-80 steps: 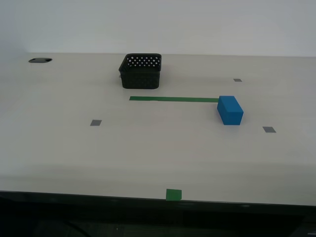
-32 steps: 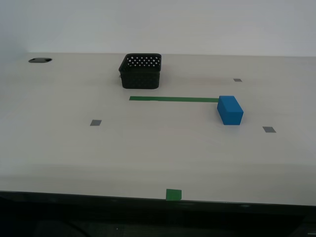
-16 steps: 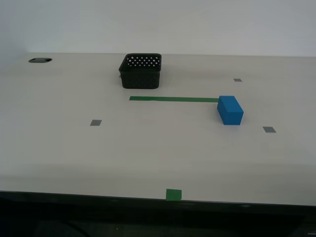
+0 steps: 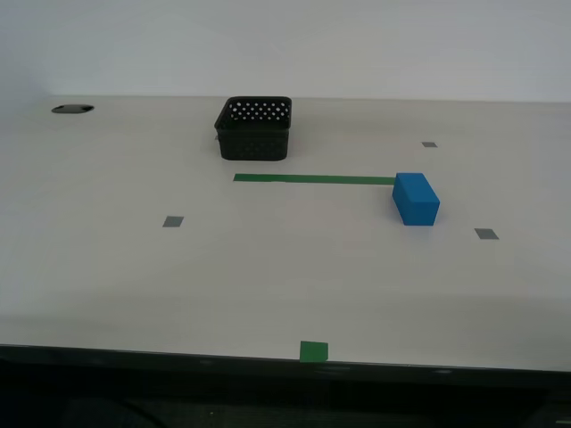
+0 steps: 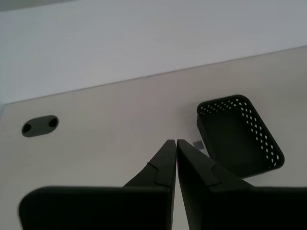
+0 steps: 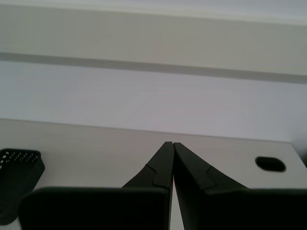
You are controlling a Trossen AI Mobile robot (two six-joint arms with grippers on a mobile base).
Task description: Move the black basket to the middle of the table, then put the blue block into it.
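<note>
The black basket (image 4: pixel 254 127) stands empty at the back of the table (image 4: pixel 134 267), just beyond the green tape strip (image 4: pixel 314 178). It also shows in the second wrist view (image 5: pixel 237 136) and at the edge of the first wrist view (image 6: pixel 17 184). The blue block (image 4: pixel 416 198) lies at the strip's end toward the exterior view's right. My second gripper (image 5: pixel 173 142) is shut and empty, well short of the basket. My first gripper (image 6: pixel 169 143) is shut and empty. Neither arm shows in the exterior view.
Small grey square marks (image 4: pixel 173 221) dot the tabletop. A green tape square (image 4: pixel 313 350) sits at the dark front edge. A dark oval cable hole (image 4: pixel 71 109) lies at the back on the exterior view's left; another hole shows in the first wrist view (image 6: pixel 270 164).
</note>
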